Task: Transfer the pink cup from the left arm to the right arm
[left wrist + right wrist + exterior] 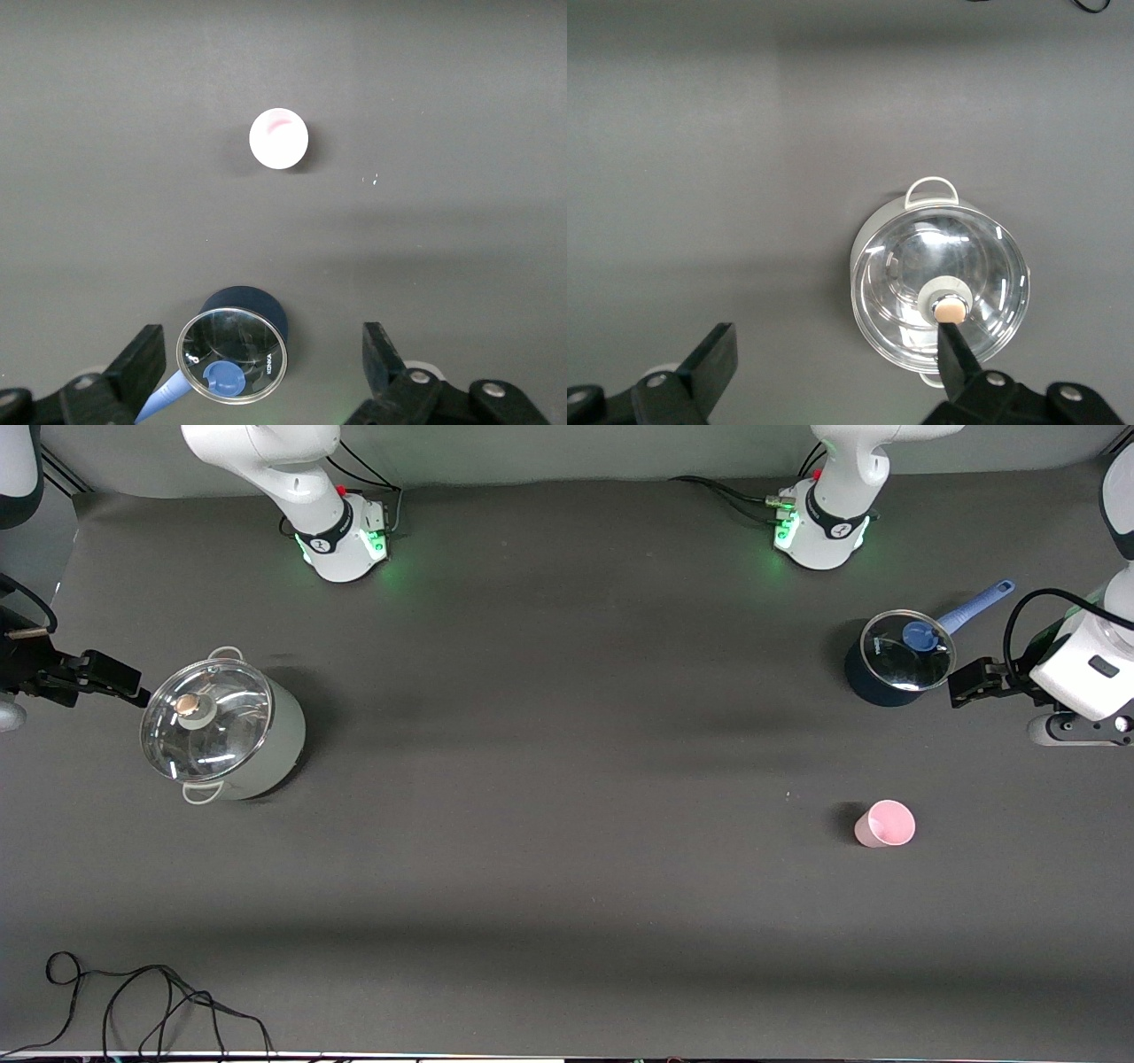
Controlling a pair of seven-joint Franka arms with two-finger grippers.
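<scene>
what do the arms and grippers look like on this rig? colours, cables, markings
Both arms are glossy white with black joint bands; each base glows green and has a small red part and black cables running off. The left gripper and right gripper are matte black with flat tapered fingers and silver screws at the mounts. A black cable loops over the left wrist, which has a white housing with a dark marking.

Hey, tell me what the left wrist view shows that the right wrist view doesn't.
Only the left wrist view shows the pink cup standing alone on the table, the dark saucepan with its glass lid and blue handle, and the left gripper, open and empty above the saucepan.

Only the right wrist view shows the white pot with its glass lid and loop handles, and the right gripper, open and empty beside that pot.

Both show the same dark table and a pair of black fingers spread wide, gripping nothing.
</scene>
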